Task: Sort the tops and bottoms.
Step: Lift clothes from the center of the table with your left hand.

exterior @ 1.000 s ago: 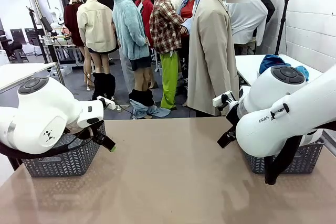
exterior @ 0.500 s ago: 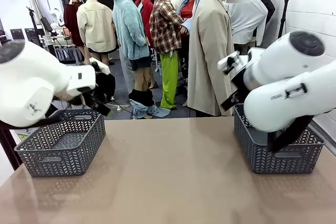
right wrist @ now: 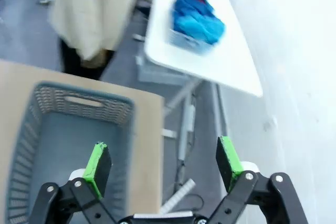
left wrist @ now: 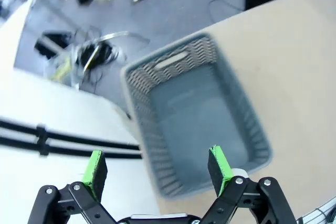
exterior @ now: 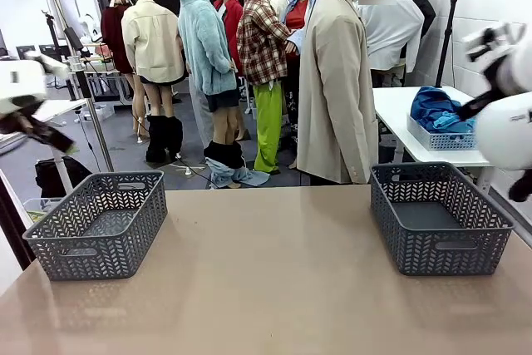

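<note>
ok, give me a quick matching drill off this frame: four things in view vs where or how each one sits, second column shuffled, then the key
Things
1. left grey basket
2. blue tops
3. person in the beige coat
4. side table

Places or states
A. white, off to the robot's right, behind the tan table
B. heaped in a white tray
C. empty, on the tan table at the robot's left
D. standing just beyond the tan table's far edge

Pairs: 1-C, 2-B, 3-D, 4-A
</note>
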Robot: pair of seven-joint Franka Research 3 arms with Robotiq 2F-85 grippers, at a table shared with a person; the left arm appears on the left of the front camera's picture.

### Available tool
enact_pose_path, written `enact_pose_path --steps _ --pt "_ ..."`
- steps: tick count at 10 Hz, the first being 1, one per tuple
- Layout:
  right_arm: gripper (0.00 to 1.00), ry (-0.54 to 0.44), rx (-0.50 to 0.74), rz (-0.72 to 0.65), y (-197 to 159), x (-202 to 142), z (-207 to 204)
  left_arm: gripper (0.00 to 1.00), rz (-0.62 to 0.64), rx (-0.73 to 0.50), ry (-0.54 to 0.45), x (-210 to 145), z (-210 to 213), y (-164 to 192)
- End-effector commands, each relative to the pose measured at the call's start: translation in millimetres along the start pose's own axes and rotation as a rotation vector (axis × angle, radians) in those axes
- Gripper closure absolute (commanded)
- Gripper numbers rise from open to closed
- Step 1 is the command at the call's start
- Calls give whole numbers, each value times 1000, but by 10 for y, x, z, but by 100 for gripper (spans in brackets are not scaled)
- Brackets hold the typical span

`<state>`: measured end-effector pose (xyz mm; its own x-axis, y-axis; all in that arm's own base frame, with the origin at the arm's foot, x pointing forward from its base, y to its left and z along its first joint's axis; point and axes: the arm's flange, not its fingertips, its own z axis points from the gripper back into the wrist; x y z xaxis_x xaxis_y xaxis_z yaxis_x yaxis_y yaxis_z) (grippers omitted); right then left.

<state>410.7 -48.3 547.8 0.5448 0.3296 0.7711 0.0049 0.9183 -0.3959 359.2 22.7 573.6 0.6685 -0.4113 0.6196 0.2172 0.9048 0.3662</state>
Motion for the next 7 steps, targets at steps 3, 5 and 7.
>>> enact_pose_path --steps 3,5,7 --pt "0 58 -137 -192 -440 -518 -225 0 297 58 55 -1026 292 554" --pt "0 46 -108 -209 -434 -566 -194 0 360 68 71 -1149 382 590" --pt "0 89 -134 -177 -700 -485 -229 0 295 58 71 -739 366 967"
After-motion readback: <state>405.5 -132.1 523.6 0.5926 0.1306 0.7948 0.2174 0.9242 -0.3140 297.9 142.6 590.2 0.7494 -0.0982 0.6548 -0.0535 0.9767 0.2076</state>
